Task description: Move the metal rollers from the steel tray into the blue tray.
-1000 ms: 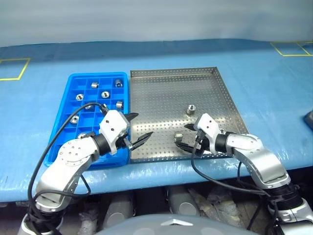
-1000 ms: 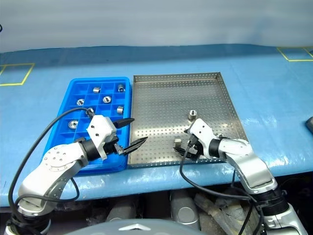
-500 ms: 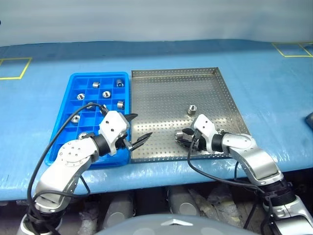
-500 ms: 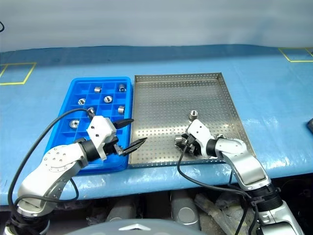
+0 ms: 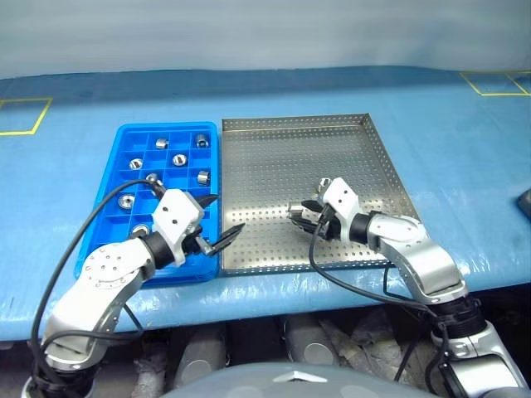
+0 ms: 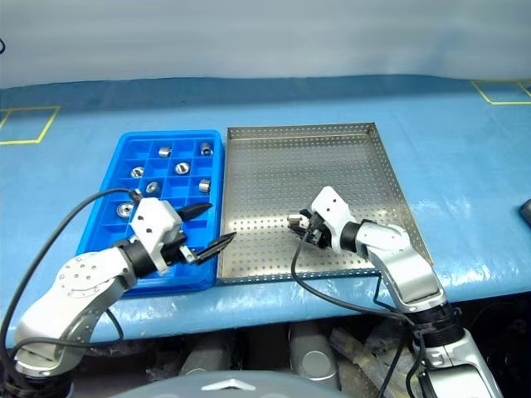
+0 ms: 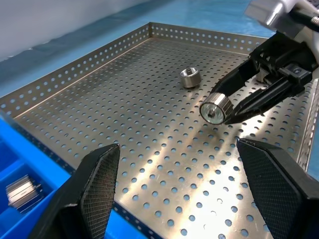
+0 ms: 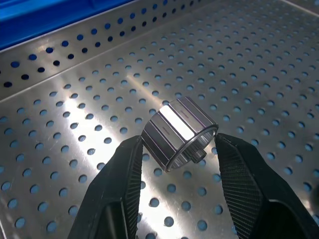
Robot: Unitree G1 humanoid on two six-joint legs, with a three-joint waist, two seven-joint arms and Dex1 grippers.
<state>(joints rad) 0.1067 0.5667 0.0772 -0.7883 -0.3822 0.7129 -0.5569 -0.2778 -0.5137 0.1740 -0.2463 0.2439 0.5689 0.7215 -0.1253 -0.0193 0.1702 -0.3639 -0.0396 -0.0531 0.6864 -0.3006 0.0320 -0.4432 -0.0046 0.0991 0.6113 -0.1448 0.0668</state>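
The blue tray (image 5: pixel 124 217) holds several metal rollers (image 5: pixel 178 160); the steel tray (image 5: pixel 274 166) holds one (loose). The right claw (image 8: pixel 172 149) grips another roller (image 8: pixel 180 133); the left claw (image 5: pixel 217 220) gapes wide.

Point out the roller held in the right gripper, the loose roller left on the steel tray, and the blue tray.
held roller (image 8: pixel 179 132), right wrist view, on its ribbed side.
loose roller (image 7: pixel 190 77), left wrist view, on its top rim.
blue tray (image 5: pixel 124 133), left eye view, on its far left rim.
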